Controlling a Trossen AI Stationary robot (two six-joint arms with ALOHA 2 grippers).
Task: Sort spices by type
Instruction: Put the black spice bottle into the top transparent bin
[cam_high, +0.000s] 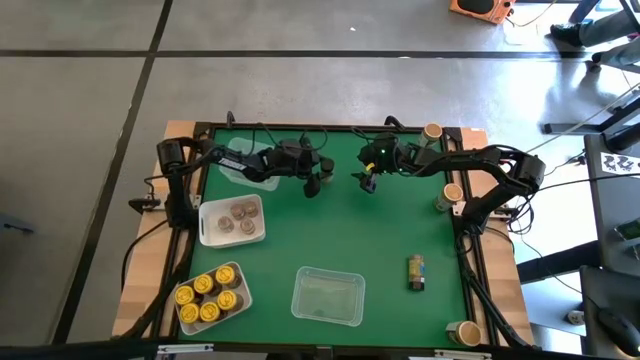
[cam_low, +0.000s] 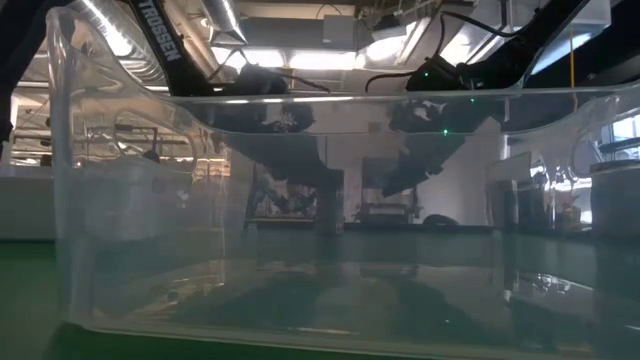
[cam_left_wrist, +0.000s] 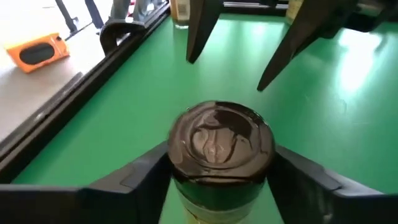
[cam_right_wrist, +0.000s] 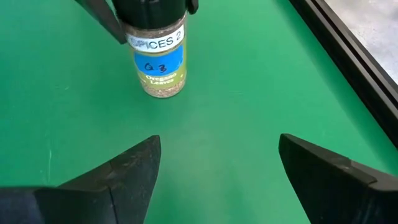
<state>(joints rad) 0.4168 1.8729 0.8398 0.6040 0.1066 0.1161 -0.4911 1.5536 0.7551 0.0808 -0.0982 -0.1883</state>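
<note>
My left gripper is shut on a spice jar with a dark lid and a blue label, over the far middle of the green table. My right gripper is open just to the right of it, with its fingers pointing at the jar and touching nothing. A white tray at the left holds jars with brownish-grey lids. Nearer, a second tray holds jars with yellow lids. Single jars stand along the right edge. My left gripper pinches the jar between its two fingers at the dark lid. The fingers slant down from the table's left. The jar is upright; I cannot tell whether its base touches the table.
An empty clear tray sits at the near middle and fills the low view. Another clear tray lies under the left arm at the far left. A small jar lies on its side near the right. Bare green mat lies in the middle.
</note>
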